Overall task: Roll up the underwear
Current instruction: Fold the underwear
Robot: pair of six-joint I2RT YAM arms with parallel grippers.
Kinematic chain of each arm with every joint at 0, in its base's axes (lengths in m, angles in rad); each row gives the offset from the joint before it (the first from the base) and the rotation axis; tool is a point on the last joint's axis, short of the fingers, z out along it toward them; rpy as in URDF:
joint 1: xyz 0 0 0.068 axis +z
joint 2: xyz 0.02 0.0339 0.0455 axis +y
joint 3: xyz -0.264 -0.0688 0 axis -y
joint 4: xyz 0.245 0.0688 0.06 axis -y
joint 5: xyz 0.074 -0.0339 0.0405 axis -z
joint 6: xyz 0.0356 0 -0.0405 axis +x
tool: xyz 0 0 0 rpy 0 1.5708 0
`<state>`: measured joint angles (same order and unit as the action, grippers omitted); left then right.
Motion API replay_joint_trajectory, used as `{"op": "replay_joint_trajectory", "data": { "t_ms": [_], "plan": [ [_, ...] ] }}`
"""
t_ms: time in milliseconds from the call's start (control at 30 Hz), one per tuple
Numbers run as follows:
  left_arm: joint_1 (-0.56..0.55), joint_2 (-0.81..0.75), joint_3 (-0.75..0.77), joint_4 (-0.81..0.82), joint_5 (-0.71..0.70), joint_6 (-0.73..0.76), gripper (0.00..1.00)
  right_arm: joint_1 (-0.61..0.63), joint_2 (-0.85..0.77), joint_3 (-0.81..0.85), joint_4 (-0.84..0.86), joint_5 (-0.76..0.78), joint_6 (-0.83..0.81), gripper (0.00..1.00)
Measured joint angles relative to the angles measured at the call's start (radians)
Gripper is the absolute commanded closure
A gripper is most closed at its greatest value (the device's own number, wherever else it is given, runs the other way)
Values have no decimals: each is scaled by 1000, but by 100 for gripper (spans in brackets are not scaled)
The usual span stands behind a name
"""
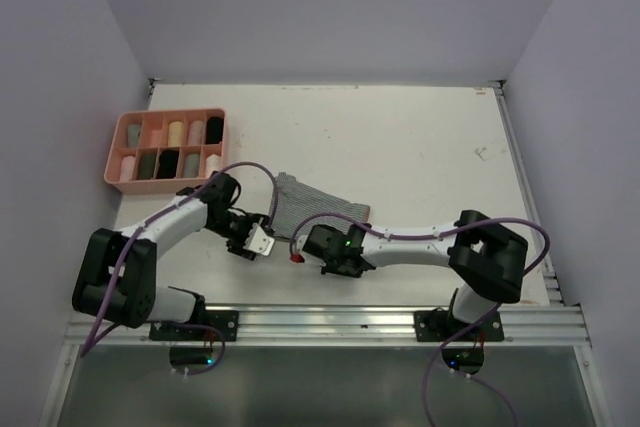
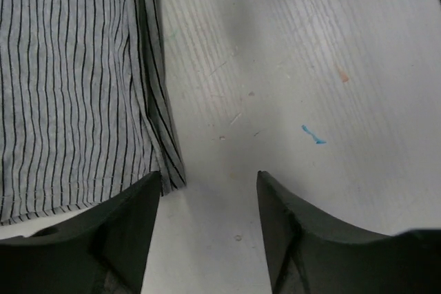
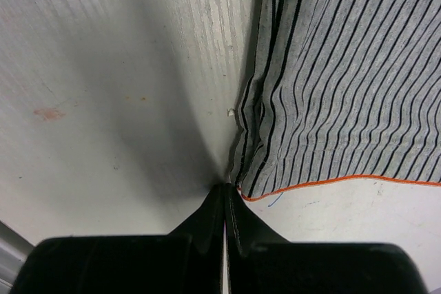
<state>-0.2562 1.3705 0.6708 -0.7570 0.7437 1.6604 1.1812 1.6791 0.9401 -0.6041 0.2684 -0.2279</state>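
Note:
A grey striped underwear [image 1: 318,209] lies flat on the white table, near the middle front. My left gripper [image 1: 262,239] is open at its near left corner. In the left wrist view the gripper [image 2: 209,177] straddles bare table, and one finger [image 2: 131,218] sits right at the corner of the striped fabric [image 2: 69,87]. My right gripper [image 1: 304,249] is shut at the garment's near edge. In the right wrist view its tips [image 3: 226,187] are closed on the bunched corner of the underwear [image 3: 344,87], by the orange-stitched hem.
A pink tray [image 1: 168,114] with compartments stands at the back left and holds several rolled garments in light and dark colours. White walls close in the table on three sides. A metal rail runs along the near edge.

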Motion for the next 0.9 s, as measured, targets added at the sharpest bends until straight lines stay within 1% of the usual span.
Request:
{"op": "replay_joint_trajectory", "data": {
  "t_ms": [100,267,367,400,567,600,667,900],
  "plan": [
    [-12,11,-4,71,-15,-12,46,-9,-19,-16,21,-13,3,100],
    [-29,43,-4,183,-42,-50,47,-35,-44,-34,52,-55,7,100],
    [-40,71,-4,224,-52,-58,58,-51,-59,-47,69,-82,8,100],
    [-42,79,-4,229,-54,-58,65,-57,-64,-50,73,-90,8,100],
    [-52,107,5,238,-53,-56,83,-107,-90,-61,85,-157,11,100],
    [-54,116,13,233,-57,-52,92,-119,-96,-61,86,-167,11,100],
    [-55,137,33,221,-60,-48,100,-143,-108,-61,89,-193,11,100],
    [-57,156,62,194,-79,-45,100,-194,-143,-61,88,-268,10,100]
  ]
}}
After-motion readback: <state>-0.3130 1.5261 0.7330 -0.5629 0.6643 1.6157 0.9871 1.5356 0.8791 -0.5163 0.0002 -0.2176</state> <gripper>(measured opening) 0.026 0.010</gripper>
